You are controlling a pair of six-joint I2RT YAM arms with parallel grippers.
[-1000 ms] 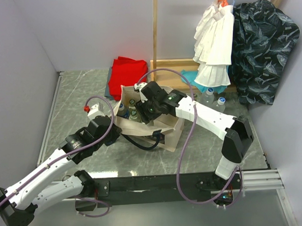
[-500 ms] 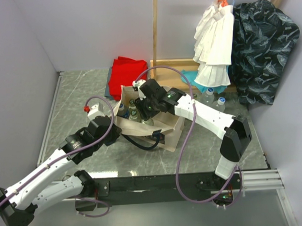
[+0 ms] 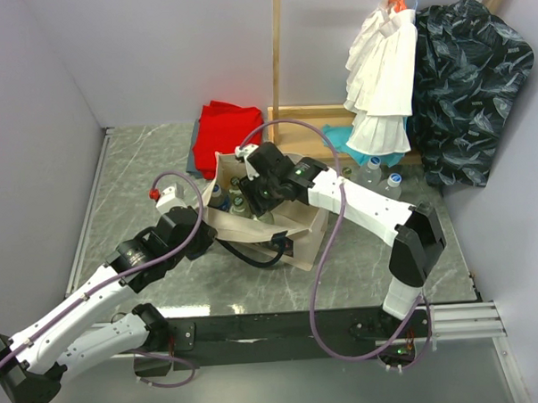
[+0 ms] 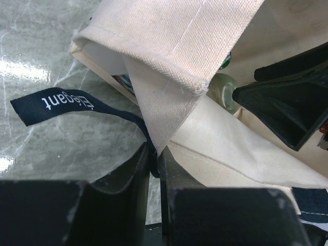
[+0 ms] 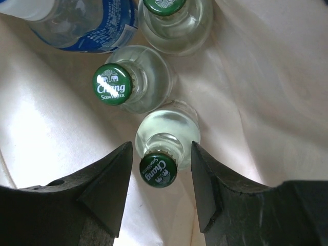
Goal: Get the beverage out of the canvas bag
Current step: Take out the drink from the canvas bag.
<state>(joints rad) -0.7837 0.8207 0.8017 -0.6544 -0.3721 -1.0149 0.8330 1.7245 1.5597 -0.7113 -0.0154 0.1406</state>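
While the left gripper [image 4: 155, 163] clamps a corner of the boxy beige canvas bag [image 4: 179, 36], the right gripper [image 5: 161, 154] hangs inside it, jaws spread either side of a green-capped clear glass bottle [image 5: 158, 170]. Next, it should close on the neck and lift.

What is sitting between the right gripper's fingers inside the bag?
A green-capped glass bottle; the right gripper straddles its neck, open, in the right wrist view.
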